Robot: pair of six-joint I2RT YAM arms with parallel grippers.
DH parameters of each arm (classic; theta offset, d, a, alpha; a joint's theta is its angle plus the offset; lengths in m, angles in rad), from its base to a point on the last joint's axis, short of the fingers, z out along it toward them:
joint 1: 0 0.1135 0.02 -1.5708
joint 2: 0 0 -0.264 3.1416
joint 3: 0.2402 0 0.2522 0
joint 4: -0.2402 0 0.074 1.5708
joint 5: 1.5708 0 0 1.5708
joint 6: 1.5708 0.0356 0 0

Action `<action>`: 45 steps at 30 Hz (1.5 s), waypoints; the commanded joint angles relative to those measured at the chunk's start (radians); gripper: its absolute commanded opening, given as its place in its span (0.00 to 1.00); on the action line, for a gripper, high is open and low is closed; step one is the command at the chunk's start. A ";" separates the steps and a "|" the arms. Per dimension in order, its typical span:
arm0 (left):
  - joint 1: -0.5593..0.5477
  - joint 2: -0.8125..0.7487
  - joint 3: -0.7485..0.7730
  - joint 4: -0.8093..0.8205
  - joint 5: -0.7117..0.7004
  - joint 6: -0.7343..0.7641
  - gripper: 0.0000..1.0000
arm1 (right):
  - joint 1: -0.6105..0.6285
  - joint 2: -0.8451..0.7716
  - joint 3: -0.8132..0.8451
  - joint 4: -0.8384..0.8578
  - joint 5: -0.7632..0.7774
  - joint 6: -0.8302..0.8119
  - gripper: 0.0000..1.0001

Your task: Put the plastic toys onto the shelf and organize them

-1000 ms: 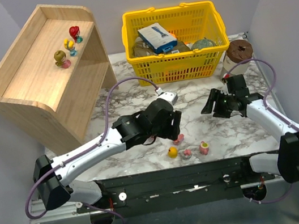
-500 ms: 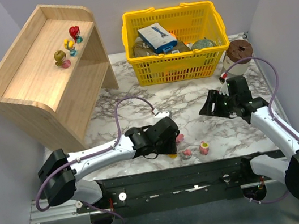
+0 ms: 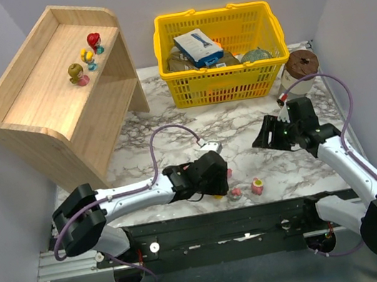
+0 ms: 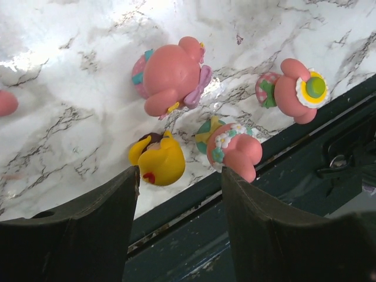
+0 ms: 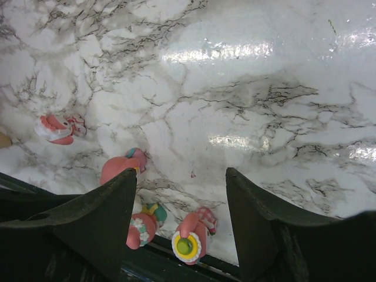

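Three plastic toys stand on the shelf (image 3: 37, 101) top tier: red (image 3: 93, 39), yellow (image 3: 88, 56) and olive (image 3: 77, 74). More toys lie by the table's near edge: a yellow one (image 4: 157, 160), a large pink one (image 4: 170, 76), a flower-trimmed pink one (image 4: 235, 151) and a pink one with a yellow-green cap (image 4: 296, 91). My left gripper (image 4: 179, 182) hangs low over them, open, with the yellow toy just beyond its fingertips and nothing between them. My right gripper (image 5: 181, 176) stands open above the marble, to the right, and holds nothing.
A yellow basket (image 3: 210, 11) of boxes and packets stands at the back. A brown round object (image 3: 301, 63) sits at its right. The black base rail (image 3: 217, 226) runs just in front of the toys. Another pink toy (image 5: 59, 128) lies apart on the marble.
My left arm has dropped and swung toward the near edge, over the toy cluster, and its jaws have narrowed a little. My right gripper has shifted only slightly.
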 commanded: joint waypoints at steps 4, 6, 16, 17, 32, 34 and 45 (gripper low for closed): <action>-0.002 0.097 0.028 0.030 0.033 0.040 0.67 | 0.005 -0.017 0.015 -0.036 0.028 -0.012 0.70; -0.001 0.102 0.022 0.036 0.036 0.039 0.67 | 0.005 -0.017 0.015 -0.033 0.028 -0.009 0.70; -0.001 0.146 0.040 0.021 0.025 0.062 0.37 | 0.005 -0.004 0.010 -0.027 0.038 0.000 0.70; -0.002 0.145 0.042 0.013 0.022 0.062 0.31 | 0.005 -0.003 0.010 -0.027 0.040 0.002 0.70; 0.018 -0.039 0.181 -0.212 -0.022 0.164 0.00 | 0.007 0.023 0.042 -0.003 0.043 0.032 0.70; 0.059 -0.033 0.230 -0.214 -0.019 0.164 0.00 | 0.007 0.028 0.047 0.004 0.042 0.039 0.70; 0.286 0.275 0.468 -0.094 0.189 0.258 0.03 | 0.005 0.123 0.114 0.057 0.017 0.049 0.70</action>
